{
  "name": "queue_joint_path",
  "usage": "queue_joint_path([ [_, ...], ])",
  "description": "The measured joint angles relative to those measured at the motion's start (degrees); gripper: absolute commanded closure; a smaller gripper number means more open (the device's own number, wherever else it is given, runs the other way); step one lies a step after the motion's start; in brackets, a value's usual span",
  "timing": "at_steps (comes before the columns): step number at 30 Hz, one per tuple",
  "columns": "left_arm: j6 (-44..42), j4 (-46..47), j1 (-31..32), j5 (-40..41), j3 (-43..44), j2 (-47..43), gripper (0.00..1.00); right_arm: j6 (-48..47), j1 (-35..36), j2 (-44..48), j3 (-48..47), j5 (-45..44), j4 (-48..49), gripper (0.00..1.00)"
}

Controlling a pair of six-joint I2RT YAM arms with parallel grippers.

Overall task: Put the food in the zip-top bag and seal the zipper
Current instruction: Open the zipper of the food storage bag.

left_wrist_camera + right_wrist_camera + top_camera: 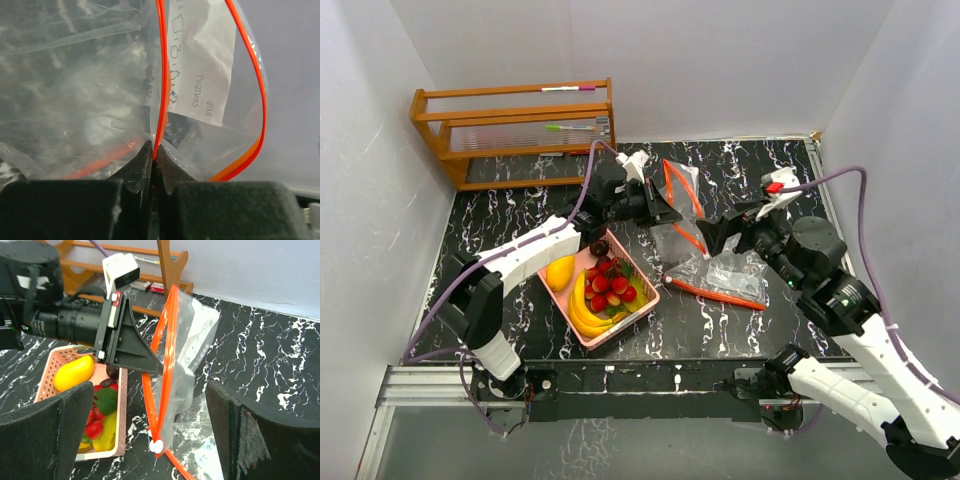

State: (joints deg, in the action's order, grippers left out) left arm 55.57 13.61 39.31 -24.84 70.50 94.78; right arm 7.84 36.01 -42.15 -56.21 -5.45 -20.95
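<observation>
left claw (154,156) pinches the orange zipper edge (161,75) of the bag (682,205), holding it upright, zipper running roughly vertical. right claw (710,235), spread wide, sits just right of the bag. the food (605,288) lies left of the bag in the pink basket (582,335), nearer the left arm. the label (207,95) seems to read "content", "date", mirrored.

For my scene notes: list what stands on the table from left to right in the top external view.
wooden rack → pink basket → zip-top bag
</observation>
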Motion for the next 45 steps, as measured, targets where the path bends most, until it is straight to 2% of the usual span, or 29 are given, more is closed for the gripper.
queue_joint_path([
  [5, -16.0, -12.8, 0.0, 1.9, 0.6, -2.0, 1.00, 1.3, 0.0, 2.7, -2.5, 1.1, -3.5, 0.02],
  [9, -23.8, -19.8, 0.0, 2.6, 2.7, -2.7, 1.00, 1.5, 0.0, 0.2, -5.6, 2.7, -5.0, 0.05],
  [14, -28.2, -24.5, 0.0, 2.1, 6.4, -2.6, 1.00, 2.1, 0.0, -7.0, -4.8, 5.3, -4.1, 0.16],
  [22, -30.7, -26.5, 0.6, 1.3, 9.2, -2.5, 1.00, 3.5, 0.0, -12.9, -2.1, 5.4, -3.9, 0.23],
  [25, -31.0, -27.0, 0.7, 0.9, 9.2, -2.5, 1.00, 4.5, 0.0, -13.9, -2.1, 5.4, -2.5, 0.32],
  [27, -31.1, -27.0, 0.7, 0.4, 9.2, -2.5, 1.00, 5.0, 0.0, -14.6, -2.1, 5.0, -1.6, 0.47],
  [28, -31.1, -27.0, 0.7, 0.2, 9.2, -2.5, 1.00, 5.2, 0.0, -15.1, -2.1, 4.5, -1.0, 0.51],
  [32, -31.3, -27.0, 0.9, -0.7, 9.2, -2.8, 1.00, 6.2, 0.0, -18.3, -2.1, 1.9, 0.1, 0.82],
  [34, -31.5, -27.1, 0.9, -1.2, 9.2, -3.4, 1.00, 7.0, 0.0, -20.1, -2.1, -0.1, 0.1, 0.92],
  [39, -33.2, -29.7, 1.0, -0.2, 9.1, -6.8, 1.00, 9.7, 0.2, -21.5, -2.0, -9.0, -2.3, 0.92],
  [45, -35.9, -35.5, 1.0, 10.3, 7.2, -16.9, 1.00, 15.3, 0.4, -15.1, 2.5, -23.4, -7.9, 0.92],
])
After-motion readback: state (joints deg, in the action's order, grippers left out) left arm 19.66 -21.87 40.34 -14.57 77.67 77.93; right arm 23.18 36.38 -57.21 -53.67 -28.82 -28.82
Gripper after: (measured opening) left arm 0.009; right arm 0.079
